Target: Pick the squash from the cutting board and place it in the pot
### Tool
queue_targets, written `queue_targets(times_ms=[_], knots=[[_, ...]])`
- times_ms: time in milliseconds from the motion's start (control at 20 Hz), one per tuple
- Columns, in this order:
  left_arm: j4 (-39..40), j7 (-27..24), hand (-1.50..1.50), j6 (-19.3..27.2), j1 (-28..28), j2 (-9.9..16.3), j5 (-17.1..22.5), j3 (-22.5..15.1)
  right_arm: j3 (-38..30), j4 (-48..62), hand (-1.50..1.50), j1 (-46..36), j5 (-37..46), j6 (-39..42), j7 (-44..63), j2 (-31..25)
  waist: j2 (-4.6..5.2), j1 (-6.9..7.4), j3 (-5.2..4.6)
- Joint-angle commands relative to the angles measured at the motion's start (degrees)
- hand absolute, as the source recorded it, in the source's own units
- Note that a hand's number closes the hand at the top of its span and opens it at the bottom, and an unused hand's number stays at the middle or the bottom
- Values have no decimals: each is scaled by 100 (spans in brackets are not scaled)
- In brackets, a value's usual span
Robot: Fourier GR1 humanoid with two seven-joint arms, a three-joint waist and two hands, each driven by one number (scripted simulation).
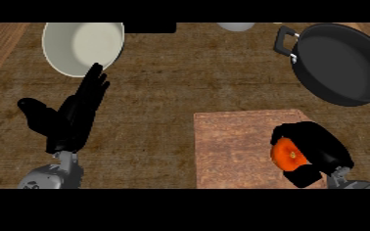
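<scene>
Holding the squash (288, 154) is the job right now, and the right hand (318, 151) has its black fingers curled around it, so only an orange patch peeks out. The squash sits low over the cutting board (235, 147), close to the board's right edge and near the front of the counter (180, 78). I cannot tell if it is touching the board or just above it. The pot (336, 63) waits at the far right corner of the counter, well apart from the board, with its handle pointing toward the middle. To do this step well, the hand should keep its fingers wrapped around the squash and lift it straight up first, high enough to clear the pot's rim. Then it can carry the squash away from the robot and a little to the right, until it hangs over the dark middle of the pot. The left hand (72, 117) rests near the left edge with its fingers straight and apart, holding nothing. A white bowl (80, 46) lies at the far left.
</scene>
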Motion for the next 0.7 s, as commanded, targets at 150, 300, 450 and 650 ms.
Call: queue_targets(times_ms=[150, 300, 450, 650], knots=[[218, -87, 0, -245, -90, 17, 52, 225, -62, 186, 150, -352, 223, -62, -203, 275, 2, 4, -1], [106, 24, 0, 13, -136, -205, -165, 71, -82, -452, 150, 337, 267, -112, -369, 147, -3, -16, 0], [-107, -139, 0, -149, 275, -83, -85, 56, -1254, -28, 150, 165, 92, -309, 675, 299, -10, -47, -1], [25, -89, 0, -51, 104, 34, -47, 348, -2899, 555, 150, 233, 107, -1128, 2020, 538, 41, -364, 7]])
